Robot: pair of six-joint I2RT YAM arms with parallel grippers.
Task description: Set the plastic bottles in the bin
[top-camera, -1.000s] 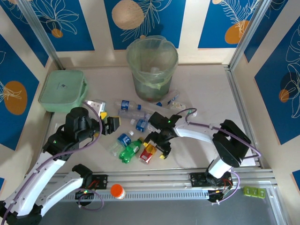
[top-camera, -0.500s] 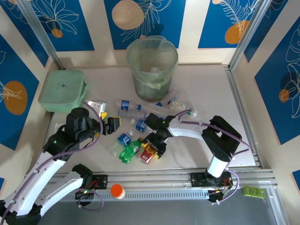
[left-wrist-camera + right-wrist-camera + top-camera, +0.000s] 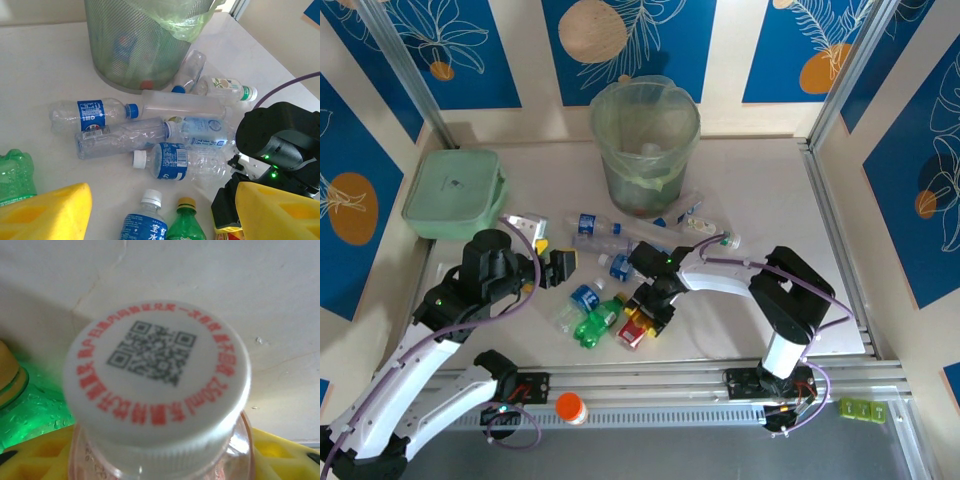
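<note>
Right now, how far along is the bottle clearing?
Done: a few bottles show through the bin wall. In hand: the right gripper straddles the red-labelled bottle on the table; grip unclear. The left gripper hangs open, empty. Left: roughly ten loose bottles on the table.

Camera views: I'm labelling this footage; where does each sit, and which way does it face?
Top external: above and behind both arms, looking down on the table; left gripper and right gripper show.
Left wrist: on the left arm, facing over lying bottles toward the bin; its yellow fingers at the bottom.
Right wrist: on the right arm, close on a white bottle cap; yellow fingers in the bottom corners.
Shared: top and left wrist both show the bin and bottles.
</note>
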